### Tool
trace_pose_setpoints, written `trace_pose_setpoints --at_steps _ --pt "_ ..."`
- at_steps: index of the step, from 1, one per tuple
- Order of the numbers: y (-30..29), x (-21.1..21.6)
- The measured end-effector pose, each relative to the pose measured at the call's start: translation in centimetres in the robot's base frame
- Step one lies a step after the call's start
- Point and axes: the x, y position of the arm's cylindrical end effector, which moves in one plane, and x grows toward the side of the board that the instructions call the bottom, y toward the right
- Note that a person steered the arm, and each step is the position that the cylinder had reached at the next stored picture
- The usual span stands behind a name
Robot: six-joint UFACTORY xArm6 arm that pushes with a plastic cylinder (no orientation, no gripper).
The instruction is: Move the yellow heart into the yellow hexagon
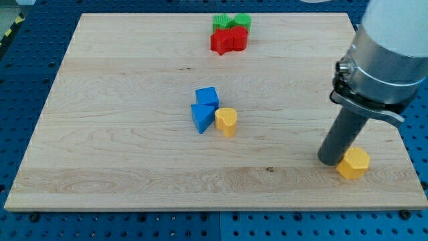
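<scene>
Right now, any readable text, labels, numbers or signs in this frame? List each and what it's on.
None: no words, numbers, brands or signs show.
Blocks, including the yellow heart and yellow hexagon, are plain.
The wooden board carries only grain.
My tip, just left of the hexagon, bears no marking.

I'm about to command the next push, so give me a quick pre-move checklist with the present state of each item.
1. Yellow heart located, mid-board: ok.
2. Yellow hexagon located, near the view's bottom right: ok.
3. My tip beside the heart to push it: not ok, it sits right beside the hexagon on the view's left.
4. Heart free of neighbours: not ok, the blue triangle touches it, with the blue cube just above.
5. Board bare between heart and hexagon apart from my tip: ok.
6. Tip touching the hexagon: cannot tell.
</scene>
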Motion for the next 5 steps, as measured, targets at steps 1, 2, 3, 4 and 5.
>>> trace_pose_setpoints --at_steps 1,2,3,4,5 --pt "0.0 0.1" --pt "0.0 0.1" --pt "-1.0 0.6" --pt "-4.3 0.7" --pt "-6.0 0.7"
